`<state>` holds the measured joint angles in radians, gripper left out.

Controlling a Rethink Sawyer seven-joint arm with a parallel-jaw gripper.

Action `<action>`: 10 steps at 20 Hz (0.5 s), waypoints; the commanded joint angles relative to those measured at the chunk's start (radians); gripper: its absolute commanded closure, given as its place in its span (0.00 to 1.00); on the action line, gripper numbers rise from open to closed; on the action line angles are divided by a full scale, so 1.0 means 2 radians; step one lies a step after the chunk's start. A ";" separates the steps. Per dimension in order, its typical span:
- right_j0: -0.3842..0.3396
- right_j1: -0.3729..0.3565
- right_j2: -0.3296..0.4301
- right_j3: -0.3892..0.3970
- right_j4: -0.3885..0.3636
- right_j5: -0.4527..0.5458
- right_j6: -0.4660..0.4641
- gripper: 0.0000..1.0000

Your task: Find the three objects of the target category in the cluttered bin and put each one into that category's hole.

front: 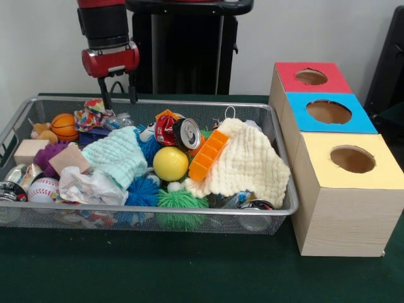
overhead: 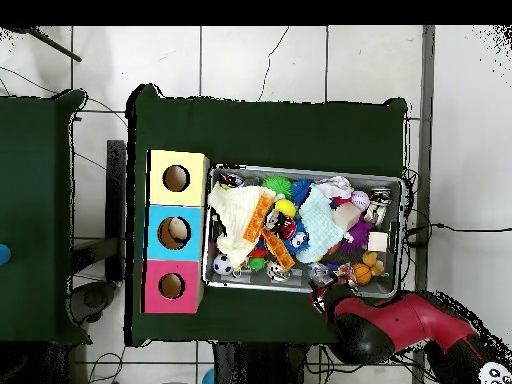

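The wire mesh bin (front: pixel 189 209) is full of clutter. A crumpled plain white bag (front: pixel 88 187) lies at its near left, beside a mint cloth. A polka-dot bag (front: pixel 90 115) lies at the far left corner. I see a third, clear bag just right of the polka-dot one. My gripper (front: pixel 121 101) hangs just above the bin's far rim, right of the polka-dot bag, with its fingers apart and nothing between them. In the overhead view, the gripper (overhead: pixel 323 296) is at the bin's (overhead: pixel 300 168) lower edge. The hole (front: pixel 352 159) in the yellow-topped box is at the right, and it also shows in the overhead view (overhead: pixel 176 178).
A red-topped box (front: pixel 311 66) and a blue-topped box (front: pixel 328 126) stand behind the yellow one. The bin also holds a mint cloth (front: pixel 117 158), a cream cloth (front: pixel 249 165), a yellow ball (front: pixel 170 164), an orange block (front: pixel 208 154), a can (front: pixel 180 132) and spiky balls.
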<state>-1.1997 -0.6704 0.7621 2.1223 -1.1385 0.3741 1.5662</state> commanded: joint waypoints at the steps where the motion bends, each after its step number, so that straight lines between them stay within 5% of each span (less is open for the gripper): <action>1: -0.024 0.035 -0.006 -0.029 -0.022 0.001 -0.069 0.00; 10: -0.073 0.058 0.040 -0.037 0.022 0.053 -0.160 0.00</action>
<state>-1.3083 -0.6100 0.7692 2.1220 -1.1249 0.3744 1.5662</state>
